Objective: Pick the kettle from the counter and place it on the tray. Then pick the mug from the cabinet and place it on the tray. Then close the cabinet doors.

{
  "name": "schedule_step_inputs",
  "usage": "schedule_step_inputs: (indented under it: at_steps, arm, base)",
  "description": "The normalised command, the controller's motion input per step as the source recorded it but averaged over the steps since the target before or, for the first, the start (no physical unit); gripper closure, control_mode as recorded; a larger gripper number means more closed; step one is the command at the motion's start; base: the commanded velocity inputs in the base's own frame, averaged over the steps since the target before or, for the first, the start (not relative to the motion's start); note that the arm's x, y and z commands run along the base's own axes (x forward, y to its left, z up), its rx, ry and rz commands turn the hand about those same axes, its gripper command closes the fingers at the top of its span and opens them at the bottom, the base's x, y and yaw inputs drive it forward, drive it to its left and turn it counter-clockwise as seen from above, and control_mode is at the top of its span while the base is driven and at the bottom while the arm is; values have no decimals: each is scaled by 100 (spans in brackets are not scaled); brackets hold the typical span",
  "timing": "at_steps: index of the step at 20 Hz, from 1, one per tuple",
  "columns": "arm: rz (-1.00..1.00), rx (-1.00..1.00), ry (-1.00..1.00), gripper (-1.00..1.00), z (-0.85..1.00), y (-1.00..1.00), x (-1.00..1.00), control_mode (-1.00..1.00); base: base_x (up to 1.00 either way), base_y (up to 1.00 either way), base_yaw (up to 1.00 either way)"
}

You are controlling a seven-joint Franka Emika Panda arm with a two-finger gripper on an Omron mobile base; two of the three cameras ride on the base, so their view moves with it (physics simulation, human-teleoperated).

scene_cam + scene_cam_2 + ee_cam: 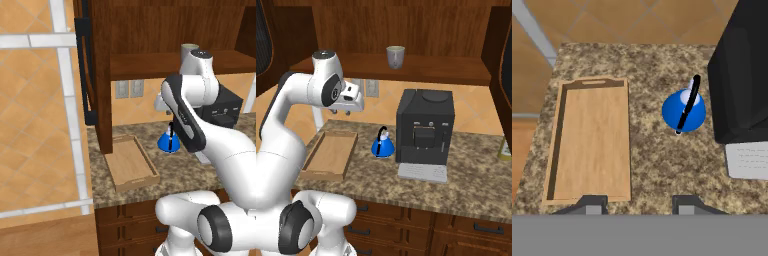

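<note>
Above the counter, between tray and kettle, the claw hangs with nothing in it; in the hand view its two finger tips stand apart at the bottom edge with bare granite between them. From the claw the kettle lies ahead and off to the right side of that view, well apart and lower; the tray lies ahead to the left, so the claw sits roughly over the gap between the two. The kettle stands upright on the counter, just beside the black coffee machine and apart from the tray; its thin black handle runs as a bar tilted slightly off the view's vertical, while the fingers open left to right, so they already stand nearly across it. My judgement is that the coming move is sideways toward the kettle and then down. The mug sits on the cabinet shelf, untouched.
</note>
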Motion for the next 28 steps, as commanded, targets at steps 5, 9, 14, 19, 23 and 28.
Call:
schedule_step_inputs:
  at_steps: [5,9,14,19,23,28]
  arm:
    - [-36,0,0,-100,-19,-14,0,-100]
    - [-56,0,0,-100,-28,-31,0,-100]
    - [-4,0,0,-100,-1,-7,0,-100]
    - [-1,0,0,-100,-40,-18,20,-100]
    - [0,0,0,-100,-40,-24,45,-100]
    - [0,0,1,-100,-37,-6,47,-100]
  base:
    - [0,0,0]
    - [0,0,0]
    - [0,0,0]
    - [0,0,0]
    - [0,0,0]
    - [0,0,0]
